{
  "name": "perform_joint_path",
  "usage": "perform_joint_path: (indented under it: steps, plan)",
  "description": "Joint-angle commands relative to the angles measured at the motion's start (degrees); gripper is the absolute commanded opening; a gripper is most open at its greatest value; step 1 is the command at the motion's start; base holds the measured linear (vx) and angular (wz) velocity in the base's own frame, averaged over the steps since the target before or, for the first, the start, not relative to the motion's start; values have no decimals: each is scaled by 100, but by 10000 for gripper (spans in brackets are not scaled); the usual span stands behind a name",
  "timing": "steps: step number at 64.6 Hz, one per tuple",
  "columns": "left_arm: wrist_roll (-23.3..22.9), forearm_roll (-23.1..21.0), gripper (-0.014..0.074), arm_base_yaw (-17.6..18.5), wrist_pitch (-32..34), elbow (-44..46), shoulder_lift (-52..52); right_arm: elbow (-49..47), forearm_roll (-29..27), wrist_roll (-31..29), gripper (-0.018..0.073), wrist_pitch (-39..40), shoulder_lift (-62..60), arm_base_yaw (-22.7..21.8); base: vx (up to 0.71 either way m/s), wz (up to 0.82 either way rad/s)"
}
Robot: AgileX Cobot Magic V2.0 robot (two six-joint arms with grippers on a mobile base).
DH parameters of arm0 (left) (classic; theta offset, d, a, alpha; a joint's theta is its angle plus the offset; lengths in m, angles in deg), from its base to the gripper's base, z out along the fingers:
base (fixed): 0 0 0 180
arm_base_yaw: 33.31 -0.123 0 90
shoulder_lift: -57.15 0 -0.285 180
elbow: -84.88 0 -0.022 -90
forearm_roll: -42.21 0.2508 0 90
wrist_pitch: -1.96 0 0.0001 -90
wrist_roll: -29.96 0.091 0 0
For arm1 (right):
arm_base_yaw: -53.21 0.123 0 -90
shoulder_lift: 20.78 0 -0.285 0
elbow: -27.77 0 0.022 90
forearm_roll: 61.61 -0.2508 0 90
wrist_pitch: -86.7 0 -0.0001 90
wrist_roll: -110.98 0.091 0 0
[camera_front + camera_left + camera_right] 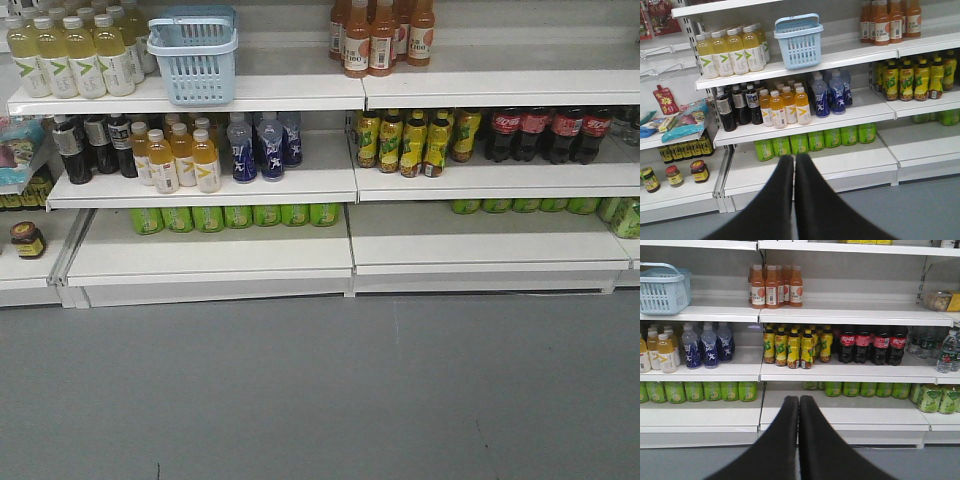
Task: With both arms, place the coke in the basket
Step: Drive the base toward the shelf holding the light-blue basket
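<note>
- The left gripper (794, 161) has its fingers pressed together and holds nothing; the right gripper (799, 401) is likewise closed and empty; both hang lower than the basket (193, 55) and well short of the shelving.
- The basket stands upright on a shelf with another above it; the coke (881, 344) is a row of four red-labelled bottles one shelf below the basket and well to its right, upright and shoulder to shoulder.
- Nothing is grasped yet, so I judge the task to be at its start and the step in hand to be the reach.
- The right arm's camera faces the coke squarely, so that arm seems fit for the bottle; the left arm's camera looks toward the basket, so that arm seems fit to take or steady it.
- Part the right fingers before they near the row; choose an end bottle; the one farthest from the basket looks freer, since the nearest one stands just beside the yellow-labelled bottles (795, 347).
- Close on the label band; keep the bottle upright; draw it straight out before lifting, because the shelf level with the basket overhangs the row.
- The likely fault is knocking over the neighbouring bottles; approach slowly and squarely.
</note>
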Motion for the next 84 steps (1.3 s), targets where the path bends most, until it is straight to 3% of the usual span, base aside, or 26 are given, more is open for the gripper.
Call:
perform_joint_path:
  steps: [1,84]
  plan:
    - [-10,-1,-8,2,380,8,-113,61,14,-24,-10,447,-82,-15,16,7]
    - [-10,-1,-8,2,380,8,-113,61,14,-24,-10,447,-82,-15,14,2]
